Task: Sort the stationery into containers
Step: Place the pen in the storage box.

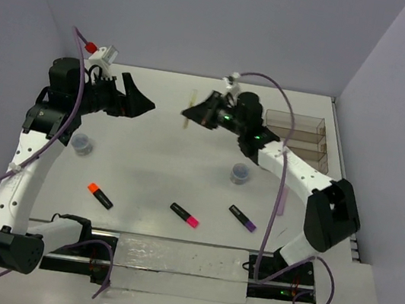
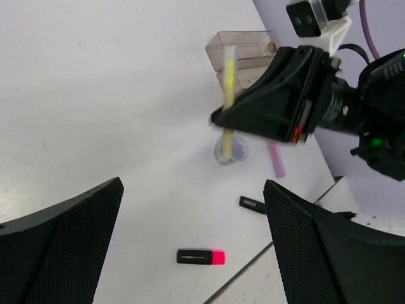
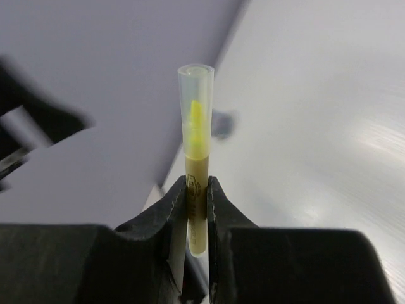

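My right gripper (image 1: 195, 113) is shut on a thin beige stick with a yellow tip under a clear cap (image 1: 189, 108) and holds it above the table's far middle. In the right wrist view the stick (image 3: 195, 145) stands upright between the closed fingers (image 3: 176, 202). My left gripper (image 1: 145, 104) is open and empty, in the air facing the right gripper. The clear three-compartment tray (image 1: 295, 134) stands at the far right. On the table lie black highlighters with an orange cap (image 1: 100, 195), a pink cap (image 1: 185, 215) and a purple cap (image 1: 242, 218).
Two small round grey-blue pieces stand on the table, one on the left (image 1: 82, 145) and one right of centre (image 1: 241, 173). A lilac marker (image 2: 276, 159) lies beside the right one. Walls close the table at the back and sides. Purple cables hang from both arms.
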Robot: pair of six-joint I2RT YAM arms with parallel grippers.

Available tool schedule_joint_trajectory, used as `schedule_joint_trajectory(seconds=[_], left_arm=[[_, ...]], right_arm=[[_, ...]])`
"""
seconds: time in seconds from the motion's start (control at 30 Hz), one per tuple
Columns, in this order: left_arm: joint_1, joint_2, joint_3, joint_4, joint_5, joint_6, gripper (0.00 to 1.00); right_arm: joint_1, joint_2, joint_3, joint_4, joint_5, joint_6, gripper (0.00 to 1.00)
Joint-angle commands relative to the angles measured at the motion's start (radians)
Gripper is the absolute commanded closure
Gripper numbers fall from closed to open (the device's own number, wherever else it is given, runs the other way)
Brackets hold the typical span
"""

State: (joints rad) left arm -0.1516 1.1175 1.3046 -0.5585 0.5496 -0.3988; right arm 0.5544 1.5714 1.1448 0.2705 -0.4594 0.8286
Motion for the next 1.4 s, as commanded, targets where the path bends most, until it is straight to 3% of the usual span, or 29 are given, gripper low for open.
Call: schedule_joint_trajectory(seconds=[0.0, 0.07, 0.13, 0.33, 0.57, 0.77, 1.0, 1.2, 1.23, 1.3, 1.37], left_arm=[[0.0, -0.03, 0.061, -0.064, -0.072, 0.125, 0.01], [0.0, -0.043, 0.044, -0.084, -0.138, 0.175, 0.01], [0.0, -0.051, 0.016, -0.107, -0.182, 0.206, 0.01], [0.0, -0.034, -0.013, -0.149, -0.221, 0.225, 0.01], [0.0, -0.024, -0.008, -0.193, -0.224, 0.269, 0.01], [0.0, -0.033, -0.046, -0.191, -0.251, 0.292, 0.01], [0.0, -0.012, -0.047, -0.211, -0.252, 0.3, 0.01], [0.0, -0.005, -0.054, -0.198, -0.243, 0.301, 0.01], [0.0, -0.002, -0.053, -0.204, -0.241, 0.302, 0.01], [0.0, 0.002, -0.044, -0.211, -0.232, 0.306, 0.01], [0.0, 0.004, -0.041, -0.219, -0.233, 0.308, 0.01]], right_arm=[[-0.24, -0.187, -0.238, 0.064, 0.123, 0.263, 1.0], [-0.325, -0.234, -0.348, 0.048, 0.182, 0.335, 0.94], [-0.409, -0.301, -0.403, -0.056, 0.346, 0.36, 0.9], [-0.478, -0.354, -0.385, -0.29, 0.682, 0.43, 0.89], [-0.615, -0.18, -0.267, -0.478, 0.619, 0.529, 0.9], [-0.645, -0.052, -0.242, -0.476, 0.533, 0.52, 0.9], [-0.653, -0.045, -0.238, -0.497, 0.553, 0.523, 0.85], [-0.656, -0.097, -0.258, -0.482, 0.55, 0.535, 0.7], [-0.656, -0.099, -0.254, -0.487, 0.539, 0.534, 0.61], [-0.656, -0.107, -0.249, -0.491, 0.529, 0.532, 0.52], [-0.656, -0.119, -0.246, -0.493, 0.521, 0.527, 0.47]])
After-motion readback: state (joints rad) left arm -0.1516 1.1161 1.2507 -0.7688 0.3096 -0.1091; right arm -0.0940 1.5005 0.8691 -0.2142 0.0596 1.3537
